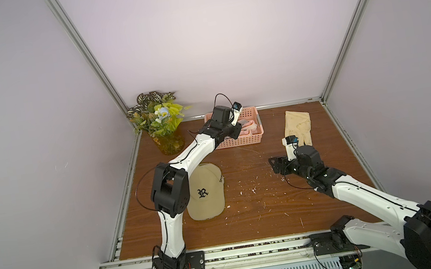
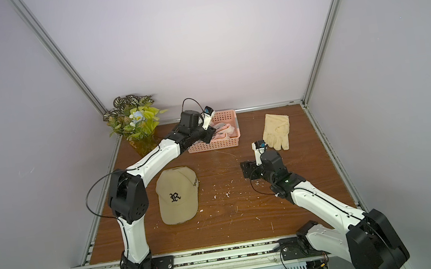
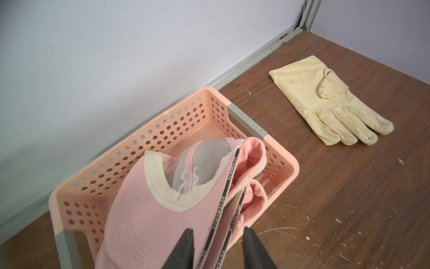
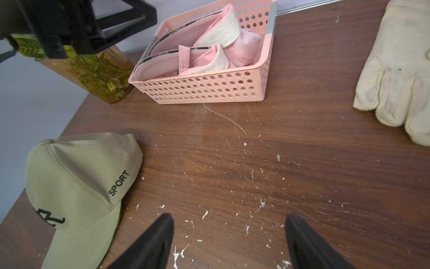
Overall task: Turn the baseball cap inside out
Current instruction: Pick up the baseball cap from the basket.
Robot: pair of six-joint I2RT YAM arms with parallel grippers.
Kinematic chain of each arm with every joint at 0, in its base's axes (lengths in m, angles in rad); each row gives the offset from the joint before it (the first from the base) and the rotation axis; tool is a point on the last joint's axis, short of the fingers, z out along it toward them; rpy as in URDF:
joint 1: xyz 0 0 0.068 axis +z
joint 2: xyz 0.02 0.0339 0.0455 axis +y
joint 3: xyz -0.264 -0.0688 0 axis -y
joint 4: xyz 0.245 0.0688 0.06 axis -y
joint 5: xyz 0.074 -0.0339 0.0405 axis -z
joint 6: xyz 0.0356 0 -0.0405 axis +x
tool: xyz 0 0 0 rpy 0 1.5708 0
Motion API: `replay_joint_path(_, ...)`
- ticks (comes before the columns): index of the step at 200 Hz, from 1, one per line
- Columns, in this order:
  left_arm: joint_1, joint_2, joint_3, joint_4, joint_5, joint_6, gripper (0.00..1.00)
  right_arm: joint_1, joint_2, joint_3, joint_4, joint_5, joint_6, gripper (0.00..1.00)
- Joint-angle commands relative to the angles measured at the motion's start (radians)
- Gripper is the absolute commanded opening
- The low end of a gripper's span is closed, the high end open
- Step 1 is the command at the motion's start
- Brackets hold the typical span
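A tan baseball cap (image 1: 205, 191) (image 2: 178, 195) (image 4: 74, 186) with a black "R" and "SPORT" lies crown up on the wooden table, partly under my left arm's elbow. A pink baseball cap (image 3: 151, 209) (image 4: 209, 46) sits in the pink basket (image 3: 139, 139) (image 1: 248, 113), its white sweatband and grey lining showing. My left gripper (image 3: 218, 231) is over the basket's near end. Its jaws stand narrowly apart on either side of the black-trimmed pink brim edges, with a gap still visible. My right gripper (image 4: 229, 219) (image 1: 275, 165) hovers open over bare table, right of the tan cap.
A cream work glove (image 1: 298, 125) (image 3: 325, 104) lies flat at the back right. A potted plant in an amber vase (image 1: 160, 120) (image 4: 97, 74) stands in the back left corner. White flecks dot the table's middle. Walls enclose three sides.
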State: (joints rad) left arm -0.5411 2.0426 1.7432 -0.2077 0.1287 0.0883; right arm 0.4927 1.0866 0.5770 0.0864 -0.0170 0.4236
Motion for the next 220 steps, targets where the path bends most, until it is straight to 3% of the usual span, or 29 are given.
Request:
replay_joint_path(1,0.009,0.051,0.078,-0.064,0.018,0.021,0.32,-0.006,-0.002,0.001,0.012,-0.028,-0.010,0.81)
replay_joint_path(38,0.008,0.113,0.127,-0.076,0.022,0.021,0.31,-0.010,0.012,0.003,0.016,-0.032,-0.006,0.81)
replay_joint_path(98,0.009,0.148,0.130,-0.047,0.016,0.012,0.08,-0.010,0.021,0.003,0.026,-0.058,0.003,0.80)
replay_joint_path(114,0.009,0.153,0.130,-0.039,0.007,0.017,0.09,-0.010,0.018,0.004,0.021,-0.058,0.002,0.80)
replay_joint_path(129,0.009,0.157,0.130,-0.035,-0.015,0.020,0.20,-0.010,0.015,0.003,0.025,-0.065,0.002,0.80)
replay_joint_path(169,0.010,0.164,0.128,-0.029,-0.035,0.039,0.24,-0.009,0.016,0.000,0.041,-0.088,0.010,0.80)
replay_joint_path(209,0.009,0.178,0.129,-0.013,-0.074,0.047,0.16,-0.010,0.010,0.004,0.038,-0.093,0.006,0.80)
replay_joint_path(220,0.009,0.178,0.131,-0.011,-0.081,0.056,0.09,-0.009,0.005,0.004,0.035,-0.091,0.005,0.80)
